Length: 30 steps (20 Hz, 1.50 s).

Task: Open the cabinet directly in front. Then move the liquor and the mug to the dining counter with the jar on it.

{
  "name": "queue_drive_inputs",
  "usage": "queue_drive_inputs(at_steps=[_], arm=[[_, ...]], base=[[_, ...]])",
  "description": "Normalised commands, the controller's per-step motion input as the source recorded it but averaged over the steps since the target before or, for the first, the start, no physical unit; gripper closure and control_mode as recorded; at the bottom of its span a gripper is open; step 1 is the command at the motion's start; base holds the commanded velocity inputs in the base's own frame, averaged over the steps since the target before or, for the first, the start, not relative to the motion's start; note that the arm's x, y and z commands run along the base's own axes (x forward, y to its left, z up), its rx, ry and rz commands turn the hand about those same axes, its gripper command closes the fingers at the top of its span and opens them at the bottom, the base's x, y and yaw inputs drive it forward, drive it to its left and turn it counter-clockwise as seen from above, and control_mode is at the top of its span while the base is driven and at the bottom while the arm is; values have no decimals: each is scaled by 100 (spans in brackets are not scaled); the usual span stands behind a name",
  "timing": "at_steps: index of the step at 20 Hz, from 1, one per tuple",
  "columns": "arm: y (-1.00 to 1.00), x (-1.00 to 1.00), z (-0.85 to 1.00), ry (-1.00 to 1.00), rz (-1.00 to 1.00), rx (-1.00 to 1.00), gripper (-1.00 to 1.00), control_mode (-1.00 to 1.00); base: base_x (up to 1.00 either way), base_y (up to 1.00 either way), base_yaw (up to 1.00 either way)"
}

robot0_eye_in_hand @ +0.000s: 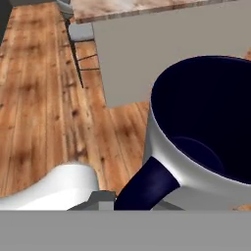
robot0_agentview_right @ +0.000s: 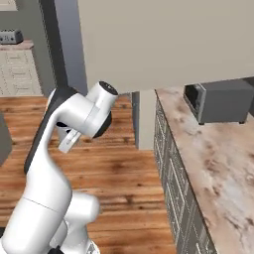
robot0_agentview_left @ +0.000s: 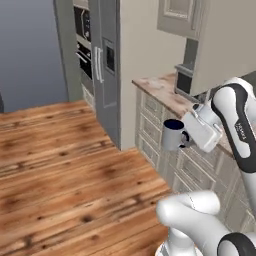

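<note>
I have the mug (robot0_agentview_left: 173, 134) up in the air, carried out over the wood floor (robot0_agentview_left: 60, 165), off the near face of the cream drawer fronts (robot0_agentview_left: 150, 127) and at about the height of their upper row. The gripper (robot0_agentview_left: 187, 136) sits on the mug's handle side, and its jaws are pressed nearly together, pinching the mug by the dark handle (robot0_eye_in_hand: 147, 184); that explains why the cup hangs out to the side of the hand instead of between wide-spread fingers. It rides roughly upright with the navy mouth facing up, a sensible way to carry it, since a thin handle gives little to hold and any tilt would let the cup swing.

From the hand camera the mug (robot0_eye_in_hand: 206, 147) fills the right of the picture, and past its rim I see a wide beige panel with a marble edge (robot0_eye_in_hand: 122, 7) above it and a stool (robot0_eye_in_hand: 78, 39) just beside that. I judge that to be the dining desk where the mug belongs, though no jar shows from here, so I cannot confirm it.

Beyond the mug, the narrower marble desk (robot0_agentview_right: 218, 163) carries a dark toaster oven (robot0_agentview_right: 218, 101) under the cabinet (robot0_agentview_left: 182, 17). The liquor bottle I cannot place. My reading: mid-carry, with the drive toward the panel ahead.
</note>
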Motion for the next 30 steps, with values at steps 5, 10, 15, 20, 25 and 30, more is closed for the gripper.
queue_drive_inputs(at_steps=[5, 10, 15, 20, 25, 30], arm=[[0, 0, 0, 0, 0, 0, 100, 100], [0, 0, 0, 0, 0, 0, 100, 100], [0, 0, 0, 0, 0, 0, 100, 100], [0, 0, 0, 0, 0, 0, 100, 100], [0, 0, 0, 0, 0, 0, 100, 100], [0, 0, 0, 0, 0, 0, 100, 100]], base=[[0, 41, 88], [10, 36, 79], [41, 29, 67], [55, 22, 60], [51, 22, 64], [36, 32, 67]])
